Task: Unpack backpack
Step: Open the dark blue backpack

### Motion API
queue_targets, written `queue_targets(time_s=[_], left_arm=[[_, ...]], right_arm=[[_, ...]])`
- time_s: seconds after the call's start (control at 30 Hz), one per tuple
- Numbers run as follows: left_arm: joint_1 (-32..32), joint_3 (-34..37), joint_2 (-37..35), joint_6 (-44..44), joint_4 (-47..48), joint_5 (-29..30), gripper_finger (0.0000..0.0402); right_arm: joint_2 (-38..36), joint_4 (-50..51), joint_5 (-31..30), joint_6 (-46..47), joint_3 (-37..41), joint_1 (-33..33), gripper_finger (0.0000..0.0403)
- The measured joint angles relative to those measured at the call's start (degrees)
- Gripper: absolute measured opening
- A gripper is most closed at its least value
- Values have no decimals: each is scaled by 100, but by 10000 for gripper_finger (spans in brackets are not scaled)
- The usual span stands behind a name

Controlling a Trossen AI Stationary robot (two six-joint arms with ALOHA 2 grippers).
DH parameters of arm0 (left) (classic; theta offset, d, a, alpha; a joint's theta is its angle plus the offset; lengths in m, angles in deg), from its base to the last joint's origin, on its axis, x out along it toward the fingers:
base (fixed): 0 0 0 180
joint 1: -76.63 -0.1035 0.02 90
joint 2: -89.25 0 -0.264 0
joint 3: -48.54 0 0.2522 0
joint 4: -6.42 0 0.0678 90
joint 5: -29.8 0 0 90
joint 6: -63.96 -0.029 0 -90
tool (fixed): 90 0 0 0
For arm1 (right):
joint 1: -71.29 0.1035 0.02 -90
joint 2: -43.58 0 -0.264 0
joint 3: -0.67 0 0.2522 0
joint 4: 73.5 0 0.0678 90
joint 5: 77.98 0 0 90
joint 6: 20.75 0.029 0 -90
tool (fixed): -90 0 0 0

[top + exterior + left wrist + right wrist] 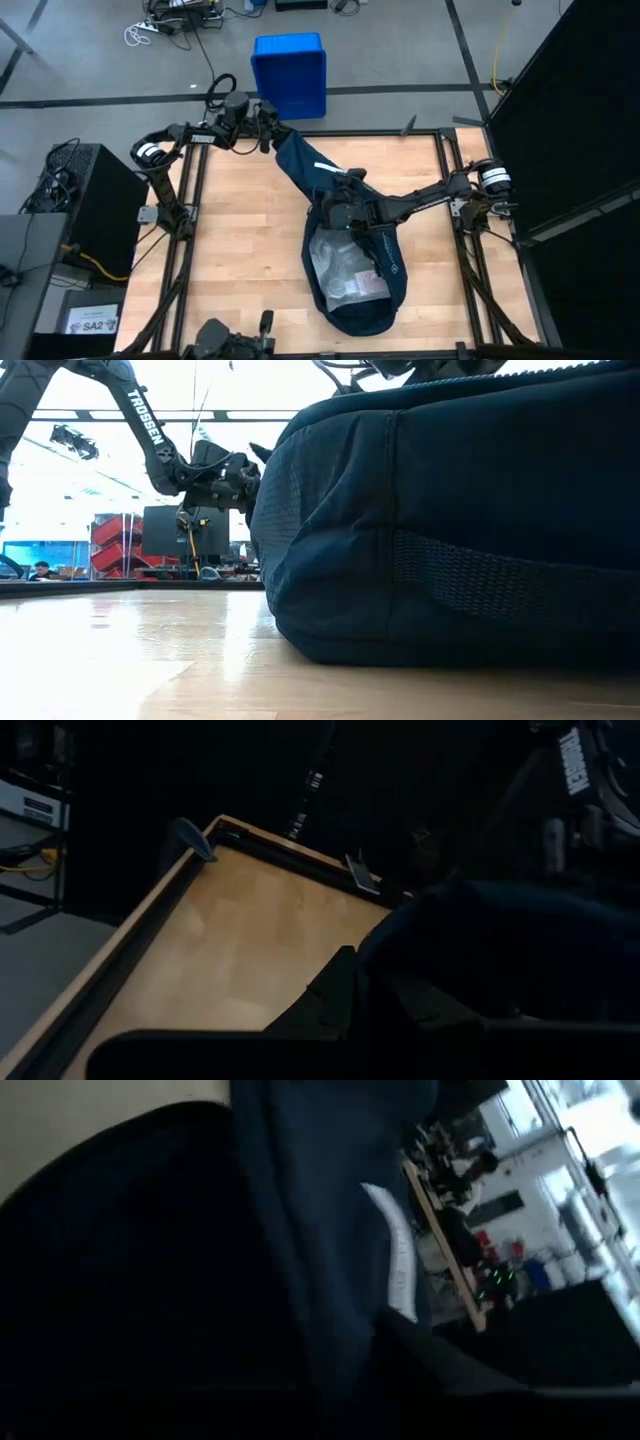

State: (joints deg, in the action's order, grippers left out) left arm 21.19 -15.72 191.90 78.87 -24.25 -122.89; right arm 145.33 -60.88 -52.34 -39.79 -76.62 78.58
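The dark navy backpack (296, 170) lies lengthwise on the wooden table, its wide open end (352, 318) toward the near edge. Clear plastic packets (345, 268) show inside the opening. My left gripper (268, 128) is shut on the backpack's narrow far end and holds that end up off the table. My right gripper (335, 212) reaches in from the right and is shut at the far rim of the opening. In the right wrist view, navy fabric (320, 1210) with a white stripe (395, 1260) covers the left and middle of the picture. The low view shows the backpack's bulk (450, 520) resting on the table. My left gripper holds the backpack's narrow far end (277, 140), coming level from the table's far left. That end is raised, and the fabric slopes down from it to the body lying on the table. My right gripper is shut on fabric at the opening's far rim (340, 222), coming from the table's right and slanting slightly down. The gripper itself hides the place of contact, so the layers cannot be told.
A bright blue plastic bin (290, 72) stands on the floor beyond the table's far edge. Bare wood lies to the left of the backpack (240, 240) and to its right (440, 270). Black frame rails run along the table's edges.
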Motion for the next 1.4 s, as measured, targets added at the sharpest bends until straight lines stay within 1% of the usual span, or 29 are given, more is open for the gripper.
queue_targets(time_s=[0.23,0.3,0.33,0.47,0.6,0.73,0.77,0.9,0.97,1.1,1.2,1.3,1.4], left_arm=[[15,0,0,31,6,-384,0],[15,0,0,33,13,-455,0],[15,0,0,31,15,-483,0],[17,0,0,31,8,-588,0],[17,0,0,9,7,-671,0],[15,0,0,-5,9,-689,0],[15,0,0,26,9,-720,0],[11,0,0,62,11,-1038,0],[-4,0,0,60,12,-1174,0],[-11,0,0,50,13,-1325,0],[-45,0,0,48,13,-1378,0],[-162,0,0,40,22,-1376,0],[-362,0,0,36,31,-1260,0]], right_arm=[[-228,23,-208,890,-2,-273,1],[-387,214,-105,1291,-2,-368,1],[-467,304,41,1531,-2,-421,0],[-897,955,990,2445,-2,-747,0],[-1278,1477,1968,2966,-2,-1169,0],[-1505,1815,3280,3284,-2,-1778,0],[-1527,1926,3481,3365,-2,-1911,0],[-1534,2446,3896,3499,-2,-2357,0],[-1532,2494,4489,3502,6,-2628,0],[-1532,1934,6123,3503,344,-3222,0],[-1532,1233,7074,3587,823,-3628,0],[-1532,564,7567,3858,1432,-3982,0],[-1532,-22,7687,4126,2022,-4265,0]])
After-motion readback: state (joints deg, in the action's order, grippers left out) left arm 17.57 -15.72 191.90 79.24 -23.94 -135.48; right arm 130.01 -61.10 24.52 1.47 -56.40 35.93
